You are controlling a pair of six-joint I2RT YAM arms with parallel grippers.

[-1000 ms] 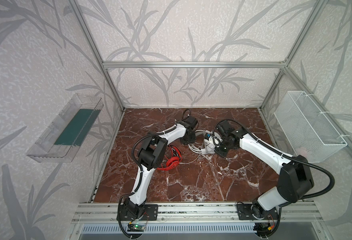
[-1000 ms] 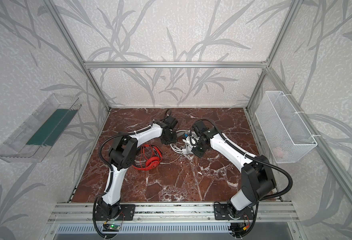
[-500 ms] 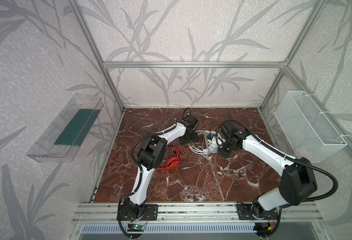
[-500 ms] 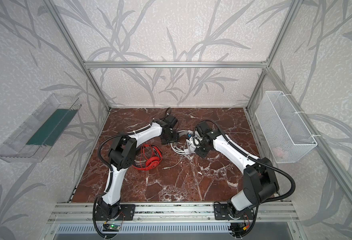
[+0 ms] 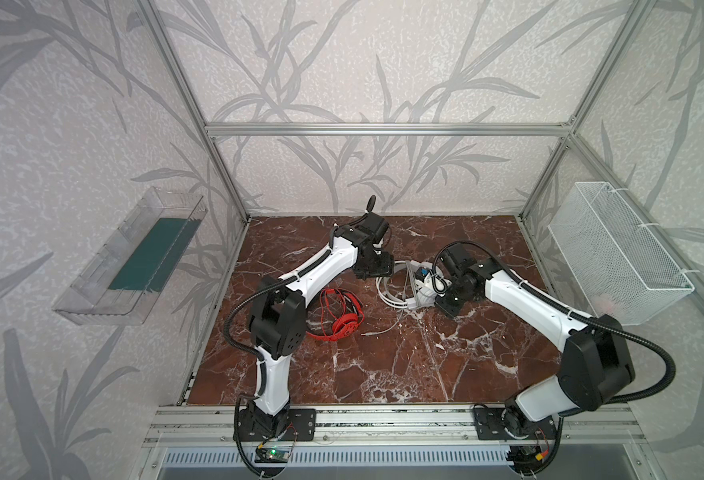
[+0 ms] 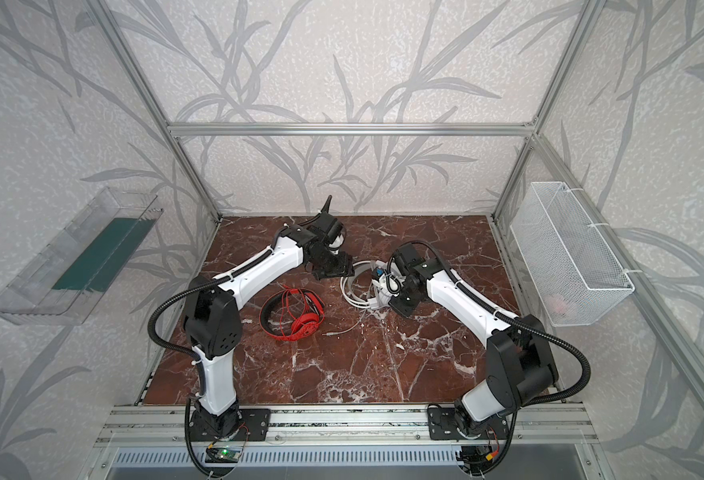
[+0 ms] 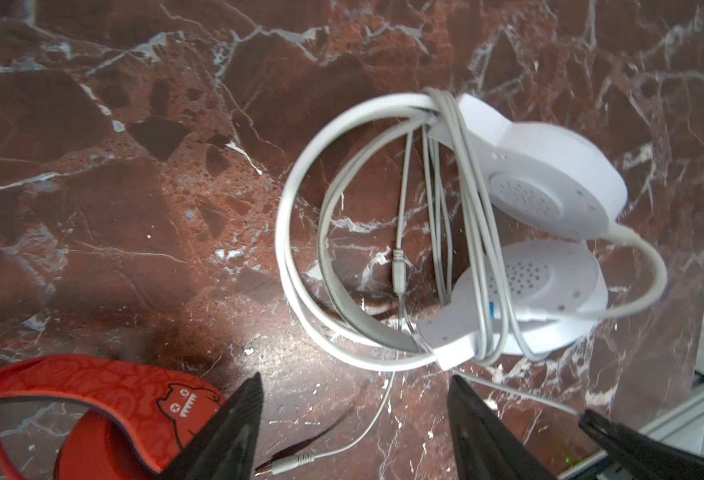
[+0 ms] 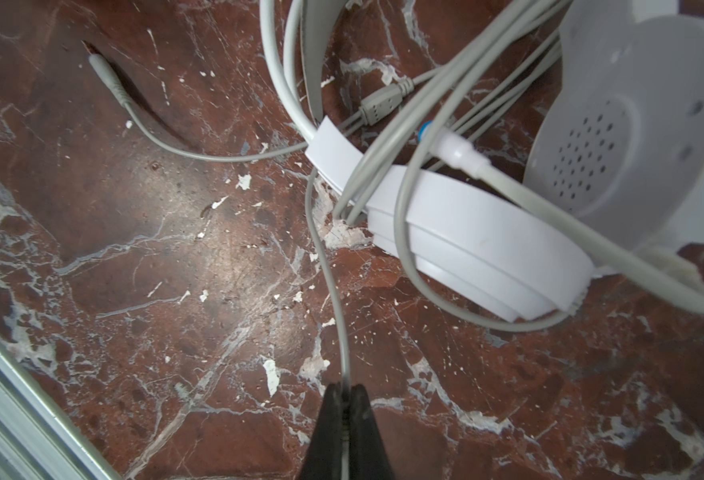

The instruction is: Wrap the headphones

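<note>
White cable (image 8: pixel 333 286) is pinched tight in the right claw (image 8: pixel 344 390); left claw (image 7: pixel 354 378) hangs open, empty. I'd keep it taut looping round the headphones (image 8: pixel 479 249).

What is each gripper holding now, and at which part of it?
The right gripper pinches the thin grey cable of the white headphones, on a loose stretch outside the wound coils. The left gripper is open, holding nothing.

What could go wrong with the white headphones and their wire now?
The right jaws pinch the thin white cable; a hard tug might drag the white headphones or loosen their loops, since the left jaws are open and steady nothing. The loose plug could snag the red headphones nearby.
</note>
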